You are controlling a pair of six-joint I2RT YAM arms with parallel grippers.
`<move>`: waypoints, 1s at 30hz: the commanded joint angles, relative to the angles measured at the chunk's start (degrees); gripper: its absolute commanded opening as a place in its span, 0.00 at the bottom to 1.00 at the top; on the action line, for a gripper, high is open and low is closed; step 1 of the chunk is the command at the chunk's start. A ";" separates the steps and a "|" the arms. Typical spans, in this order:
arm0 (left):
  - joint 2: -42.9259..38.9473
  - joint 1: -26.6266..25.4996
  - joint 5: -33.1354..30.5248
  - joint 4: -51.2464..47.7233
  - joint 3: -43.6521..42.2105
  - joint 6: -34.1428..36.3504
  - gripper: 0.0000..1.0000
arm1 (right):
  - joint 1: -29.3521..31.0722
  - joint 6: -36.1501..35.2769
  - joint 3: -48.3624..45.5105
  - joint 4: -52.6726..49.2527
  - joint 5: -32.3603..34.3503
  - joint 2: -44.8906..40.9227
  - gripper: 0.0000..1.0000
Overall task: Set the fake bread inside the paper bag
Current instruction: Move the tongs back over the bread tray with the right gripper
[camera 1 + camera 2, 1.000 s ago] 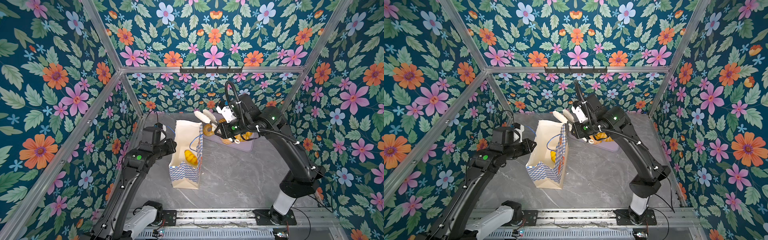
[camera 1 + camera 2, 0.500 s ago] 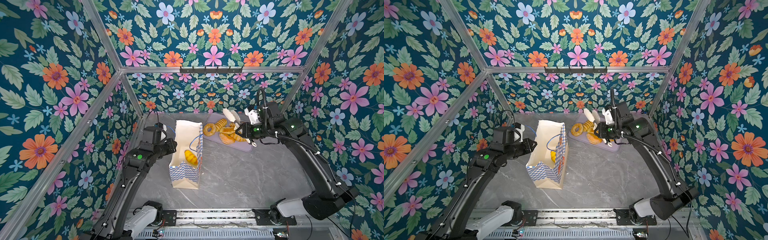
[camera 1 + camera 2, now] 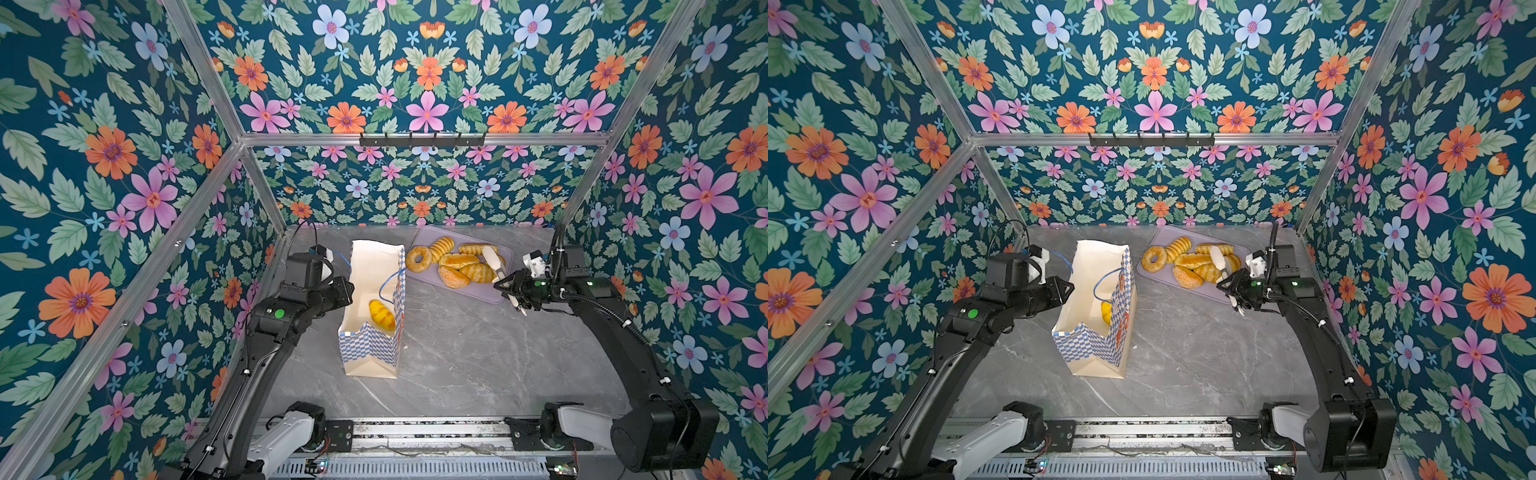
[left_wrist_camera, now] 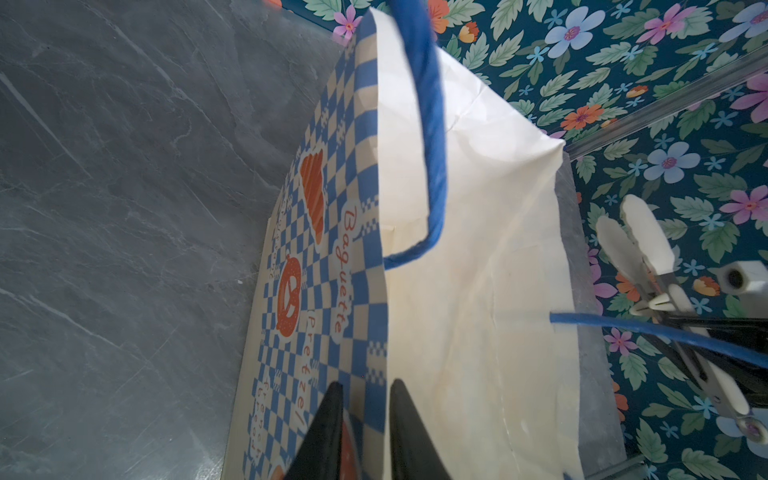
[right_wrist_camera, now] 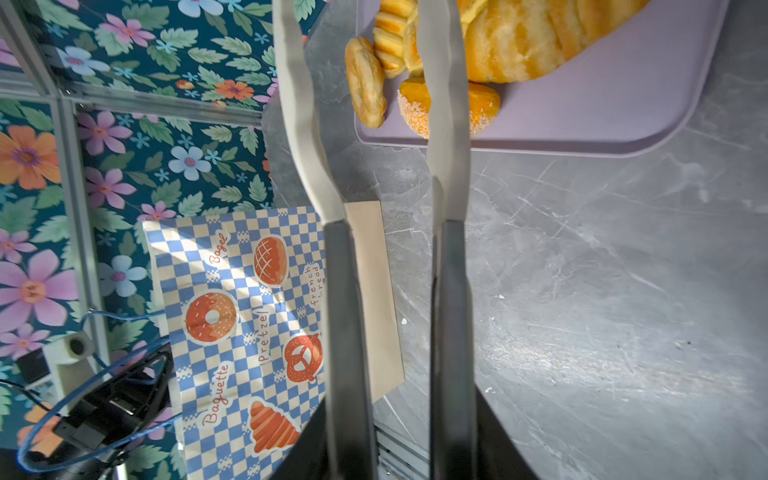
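The checkered paper bag (image 3: 368, 351) (image 3: 1096, 349) stands open left of centre, with one golden piece of fake bread (image 3: 382, 314) (image 3: 1106, 312) inside. My left gripper (image 3: 349, 291) (image 4: 368, 399) is shut on the bag's rim, one finger on each side of the wall. Several more fake breads lie on the lilac tray (image 3: 482, 293), among them a ring donut (image 3: 418, 258) and a sugared bun (image 5: 484, 110). My right gripper (image 3: 513, 286) (image 5: 399, 436) is shut on white-tipped tongs (image 3: 491, 258) (image 5: 442, 104). Their tips stand apart over the tray's breads with nothing between them.
The tray sits at the back right against the flowered wall (image 3: 415, 195). Grey marble tabletop (image 3: 478, 361) lies between the bag and the right arm. One blue cord handle (image 4: 432, 137) arches over the bag's mouth, and the other (image 4: 665, 334) leads past the left gripper.
My right arm has swung the tongs from beside the bag's mouth rightward to the tray. The left gripper and the bag have not moved.
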 commanded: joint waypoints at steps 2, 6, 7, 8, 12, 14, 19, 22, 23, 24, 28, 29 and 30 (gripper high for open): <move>-0.19 0.03 0.35 1.21 -0.22 0.23 0.23 | -3.99 5.55 -5.88 10.06 -9.13 -0.47 0.40; -0.19 0.03 0.52 1.40 -0.42 0.24 0.23 | -6.46 7.72 -10.56 13.84 -11.30 -0.14 0.40; -0.19 0.03 0.50 1.40 -0.51 0.24 0.23 | -6.55 7.95 -11.36 14.46 -11.45 0.00 0.41; -0.19 0.06 0.57 1.47 -0.51 0.31 0.23 | -6.61 8.05 -11.86 14.71 -11.46 0.17 0.41; -0.11 0.08 0.52 1.49 -0.49 0.45 0.23 | -6.60 8.61 -13.84 16.17 -11.38 0.90 0.41; -0.06 0.11 0.52 1.45 -0.44 0.41 0.23 | -6.58 9.16 -14.78 17.18 -11.19 1.21 0.42; 0.04 0.03 0.35 1.44 -0.56 0.59 0.23 | -6.56 10.00 -16.56 19.27 -10.92 2.70 0.43; 0.24 0.03 0.25 1.53 -0.69 0.70 0.23 | -6.57 10.83 -17.52 21.27 -11.33 3.99 0.45; 0.25 0.11 0.26 1.54 -0.71 0.68 0.23 | -6.60 10.98 -17.74 21.82 -11.54 4.38 0.45; 0.32 0.08 0.26 1.53 -0.77 0.72 0.23 | -6.58 11.33 -17.95 22.55 -11.80 4.93 0.45; 0.51 0.09 0.25 1.62 -0.59 0.78 0.23 | -6.62 12.58 -18.64 25.23 -12.22 6.58 0.46; 0.54 0.07 0.25 1.69 -0.59 0.79 0.23 | -6.56 12.84 -18.68 25.67 -12.39 6.99 0.47; 0.60 0.08 0.26 1.64 -0.58 0.81 0.23 | -6.56 13.03 -18.77 26.19 -12.39 7.40 0.47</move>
